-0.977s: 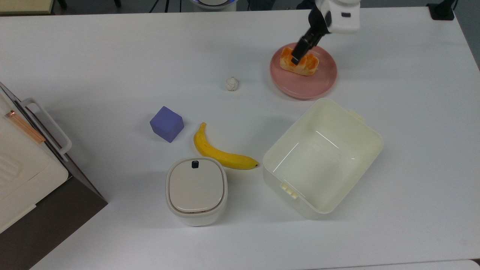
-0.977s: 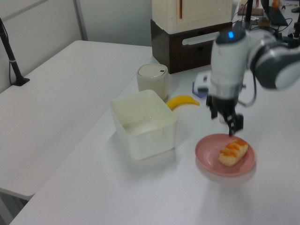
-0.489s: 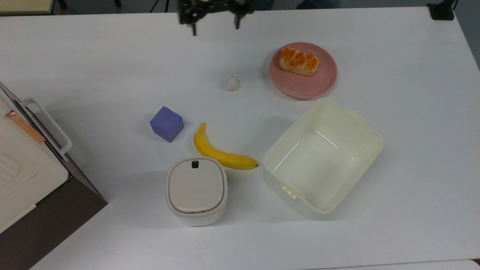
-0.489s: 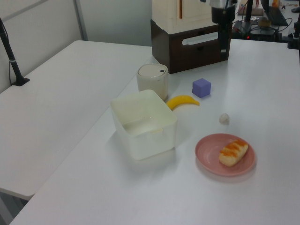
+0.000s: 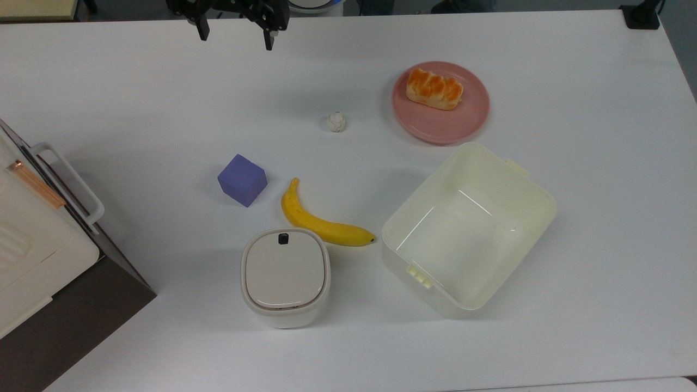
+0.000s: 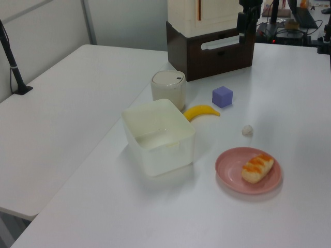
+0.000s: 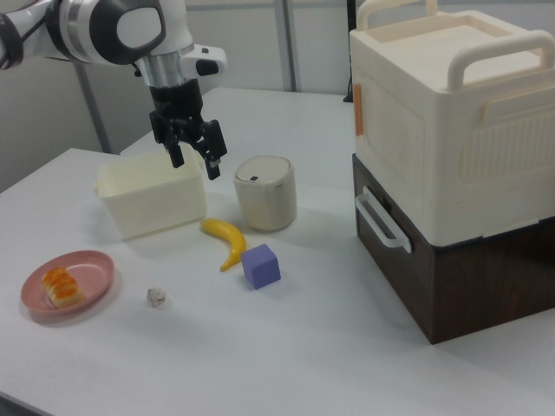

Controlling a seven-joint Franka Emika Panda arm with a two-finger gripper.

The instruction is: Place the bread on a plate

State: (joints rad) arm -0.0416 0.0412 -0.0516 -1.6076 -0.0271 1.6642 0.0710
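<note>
Bread (image 5: 434,89) on pink plate (image 5: 457,125), cream tub (image 5: 531,188) just beside; wide-jawed, empty gripper (image 5: 233,32) well apart.

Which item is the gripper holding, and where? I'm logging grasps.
Nothing: the gripper is open and empty; the bread lies on the plate.

A large cream rectangular plastic tub (image 5: 469,228) stands open on the white table (image 5: 588,163). A curved yellow banana (image 5: 318,219) lies between the tub and a purple cube (image 5: 242,179). A lidded cream canister (image 5: 285,276) sits just beside the banana. A tiny white ball (image 5: 336,121) rests apart.
</note>
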